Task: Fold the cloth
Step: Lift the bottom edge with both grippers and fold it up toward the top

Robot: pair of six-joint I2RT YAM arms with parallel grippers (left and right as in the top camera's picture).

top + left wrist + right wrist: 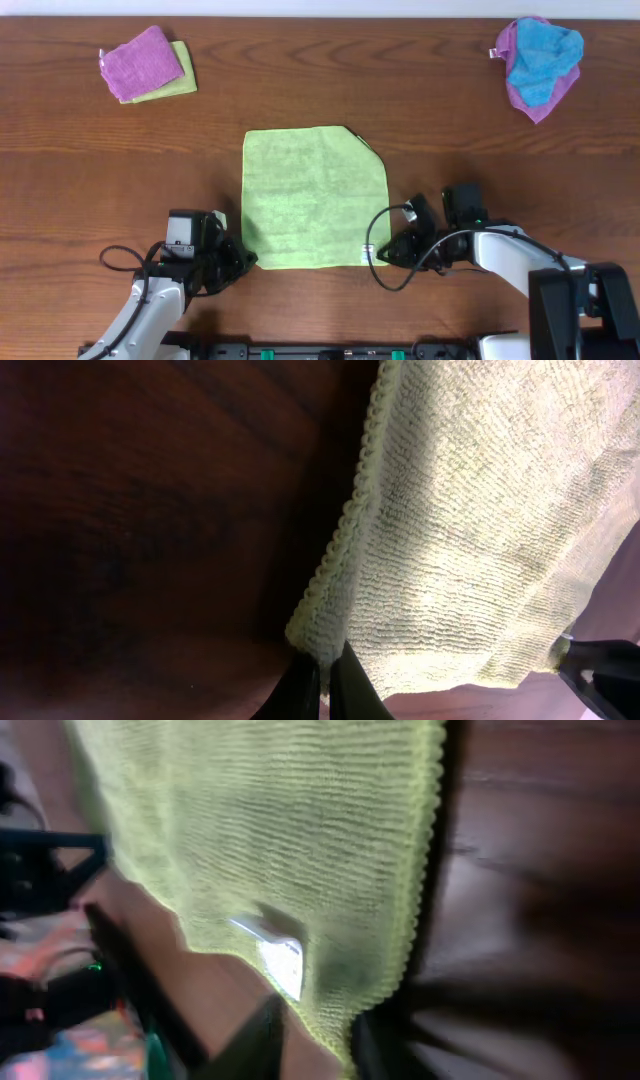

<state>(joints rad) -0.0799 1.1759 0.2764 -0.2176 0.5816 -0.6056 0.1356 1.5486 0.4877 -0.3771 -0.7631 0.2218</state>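
Light lime-green square microfibre cloth (315, 195) flat on the brown wooden surface (450, 150), near-left corner pinched in the closed left end effector (322, 678); the right end effector (320, 1045) straddles the near-right corner with its grip not yet tight, so that corner may slip on lifting.

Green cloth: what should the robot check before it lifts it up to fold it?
1. The left gripper pinches the cloth at its near left corner: ok.
2. The right gripper has the near right corner, by the white label, between its fingers: ok.
3. The right gripper is squeezed tight: not yet, it is still closing.
4. The cloth lies flat all over: not ok, its far right corner looks turned in.
5. The table is bare beyond the far edge: ok.
6. The purple and yellow-green pile and the purple and blue pile lie well away: ok.
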